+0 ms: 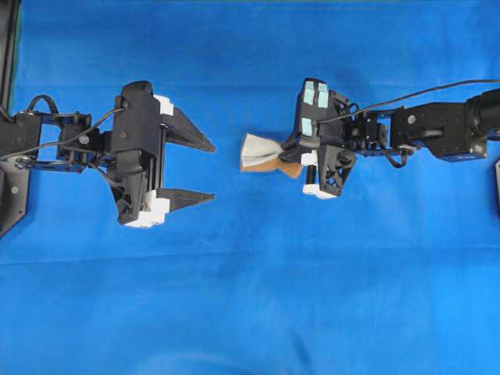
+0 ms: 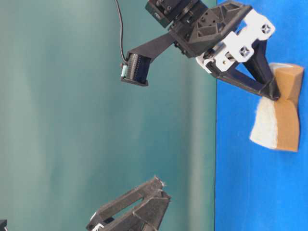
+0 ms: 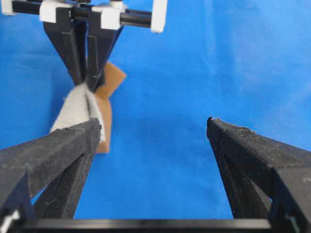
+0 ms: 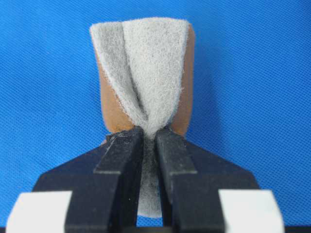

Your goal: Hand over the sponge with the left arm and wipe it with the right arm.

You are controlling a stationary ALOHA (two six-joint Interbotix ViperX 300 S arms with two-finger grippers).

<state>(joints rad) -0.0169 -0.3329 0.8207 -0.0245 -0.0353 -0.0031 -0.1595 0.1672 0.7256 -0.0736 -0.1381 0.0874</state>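
The sponge (image 1: pixel 256 150), pale grey-white felt over an orange-brown layer, is pinched at its middle by my right gripper (image 1: pixel 284 155), the arm with pale green tape squares. The sponge is squeezed into a bow shape and held just over the blue cloth. It also shows in the right wrist view (image 4: pixel 146 73) between the shut fingers (image 4: pixel 125 150), and in the table-level view (image 2: pixel 276 122). My left gripper (image 1: pixel 212 170), plain black, is wide open and empty, a short way left of the sponge. In the left wrist view the sponge (image 3: pixel 80 109) lies beyond its left finger (image 3: pixel 58 145).
A blue cloth (image 1: pixel 250 297) covers the whole table. A black frame post (image 1: pixel 8 47) stands at the far left edge. A teal wall (image 2: pixel 72 120) shows in the table-level view.
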